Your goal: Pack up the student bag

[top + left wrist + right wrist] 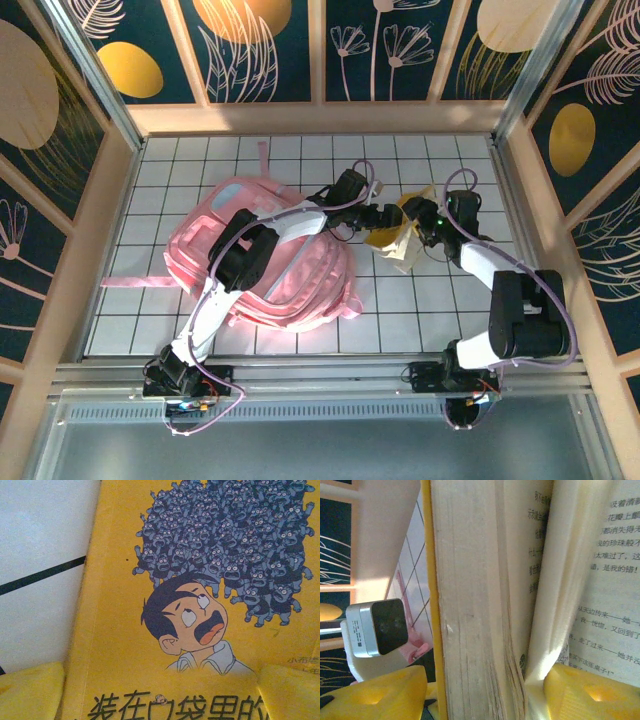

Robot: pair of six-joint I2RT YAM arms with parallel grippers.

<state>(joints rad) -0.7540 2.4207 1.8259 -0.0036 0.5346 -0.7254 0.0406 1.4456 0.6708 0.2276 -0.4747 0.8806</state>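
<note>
The student bag (270, 262), pink and soft, lies flat on the tiled table left of centre; a strip of its pink fabric (414, 650) shows in the right wrist view. Right of the bag, a yellow paperback book (392, 242) is held up off the table with its pages hanging apart. My right gripper (416, 238) is part open around the book (470, 580), front cover and a thick block of pages between its yellow fingers (380, 695). My left gripper (384, 216) faces the book's cartoon cover (130, 580) at close range, wide open (160, 697), holding nothing.
The left arm reaches across the bag's top edge. The left wrist's silver camera (375, 627) sits just beyond the book. White tiled table (420, 310) lies bare in front of the book. Wooden frame walls (520, 200) close in the table at right and back.
</note>
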